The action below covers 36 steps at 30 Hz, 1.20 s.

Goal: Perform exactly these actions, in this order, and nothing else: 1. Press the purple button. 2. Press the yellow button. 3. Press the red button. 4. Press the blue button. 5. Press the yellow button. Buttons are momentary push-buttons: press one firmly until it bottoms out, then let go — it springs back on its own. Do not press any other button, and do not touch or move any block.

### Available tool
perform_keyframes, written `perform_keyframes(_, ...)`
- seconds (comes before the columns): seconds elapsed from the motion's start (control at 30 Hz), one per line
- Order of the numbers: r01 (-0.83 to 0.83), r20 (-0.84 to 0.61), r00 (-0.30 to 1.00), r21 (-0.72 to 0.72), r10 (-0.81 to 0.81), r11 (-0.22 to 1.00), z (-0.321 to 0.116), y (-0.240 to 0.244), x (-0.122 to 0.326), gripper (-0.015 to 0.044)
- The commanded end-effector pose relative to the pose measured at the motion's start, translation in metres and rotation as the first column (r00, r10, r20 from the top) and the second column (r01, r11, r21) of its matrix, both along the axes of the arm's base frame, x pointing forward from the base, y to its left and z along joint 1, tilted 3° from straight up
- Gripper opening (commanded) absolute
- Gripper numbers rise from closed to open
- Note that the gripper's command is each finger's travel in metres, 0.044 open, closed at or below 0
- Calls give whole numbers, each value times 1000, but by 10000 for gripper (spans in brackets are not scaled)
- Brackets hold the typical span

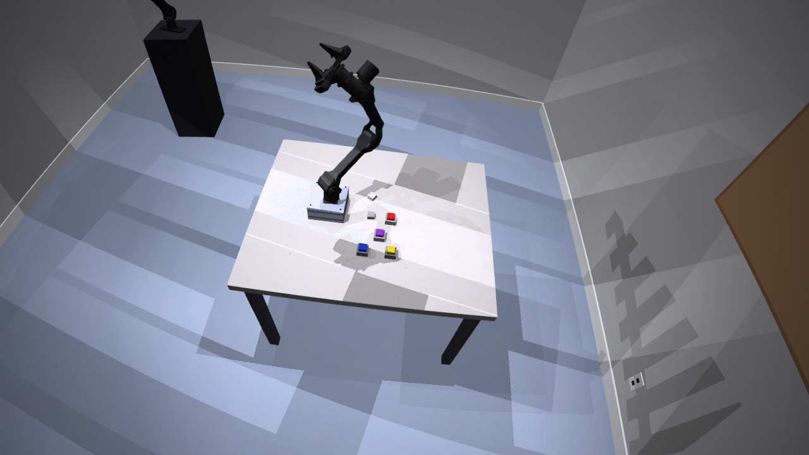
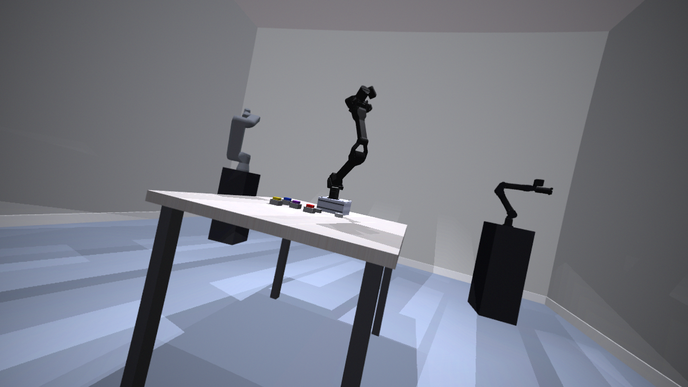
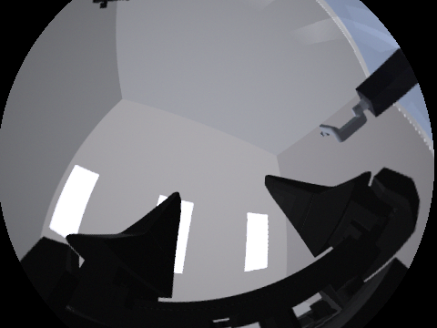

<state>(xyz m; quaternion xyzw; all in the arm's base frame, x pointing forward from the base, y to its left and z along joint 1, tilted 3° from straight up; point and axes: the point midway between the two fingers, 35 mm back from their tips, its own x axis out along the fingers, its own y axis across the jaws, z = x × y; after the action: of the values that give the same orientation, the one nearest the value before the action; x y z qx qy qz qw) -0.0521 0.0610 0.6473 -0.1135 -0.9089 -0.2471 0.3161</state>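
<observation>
Arm stood raised well above the table (image 1: 452,249) (image 2: 240,212), your gripper (image 1: 314,54) (image 3: 224,189) spread wide, nothing between the fingers. Purple button (image 1: 379,232) (image 2: 295,202) sat amid red (image 1: 390,216) (image 2: 310,206), yellow (image 1: 390,249) (image 2: 276,198) and blue (image 1: 362,247) (image 2: 287,198). Likely step one, purple press pending. Next move called for you to swing back over the buttons, close the fingers, point them down and press purple alone, avoiding both pale blocks.

You can't see the top of the bg. arm (image 1: 167,12) on the black pedestal (image 1: 183,79); the top view's edge cuts it off. The brown panel (image 1: 780,203) runs out of frame R. Ext. view: front table legs (image 2: 156,288) cut off at btm.
</observation>
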Motion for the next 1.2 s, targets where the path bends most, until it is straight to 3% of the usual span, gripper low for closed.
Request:
perform_keyframes(0.0, -7, 5, 1000, 14, 7, 1000, -1, -3, -2, 400)
perform_keyframes(0.1, -106, 74, 993, 211, 92, 972, -17, -43, -30, 400)
perform_keyframes(0.3, -217, 165, 975, 596, 146, 773, -54, -134, -69, 400)
perform_keyframes(0.47, -259, 174, 958, 870, 229, 419, -103, -224, -71, 400)
perform_keyframes(0.6, -186, 149, 928, 979, 343, 80, -151, -287, -48, 400)
perform_keyframes(0.77, 47, 113, 838, 960, 533, -278, -216, -345, 3, 400)
perform_keyframes(0.9, 319, 107, 701, 837, 705, -445, -271, -371, 56, 400)
perform_keyframes(1.03, 610, 139, 498, 646, 856, -459, -328, -378, 113, 400)
perform_keyframes(1.17, 852, 216, 238, 421, 947, -310, -384, -364, 168, 400)
